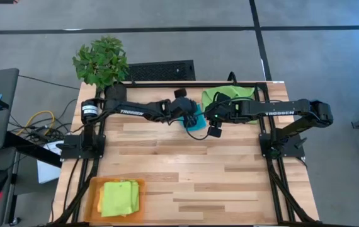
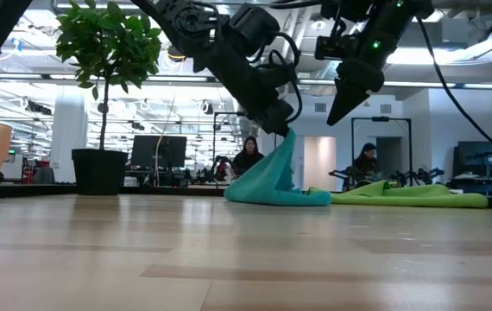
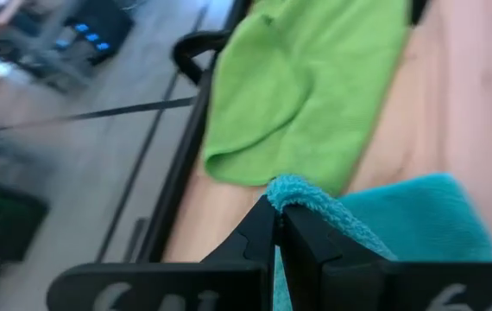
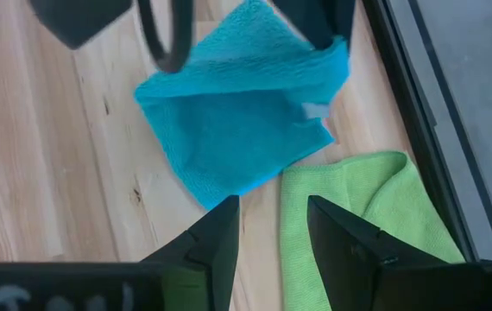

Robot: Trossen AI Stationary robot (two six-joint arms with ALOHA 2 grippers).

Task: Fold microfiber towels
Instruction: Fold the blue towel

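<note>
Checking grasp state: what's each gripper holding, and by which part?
Left gripper pinches the teal towel by a raised edge, lifting it off the table. Right gripper is open above it, holding nothing.

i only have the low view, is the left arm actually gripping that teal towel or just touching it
Observer: Gripping it. The left wrist view shows the left gripper shut on an edge of the teal towel.
Operator: and the right one, has it got anything
Observer: No. In the right wrist view the right gripper is open and empty, above the teal towel's near corner.
Operator: anything folded yet
Observer: From above, a folded lime green towel lies in an orange tray at the table's front-left corner. Another green towel lies crumpled near the far edge.
</note>
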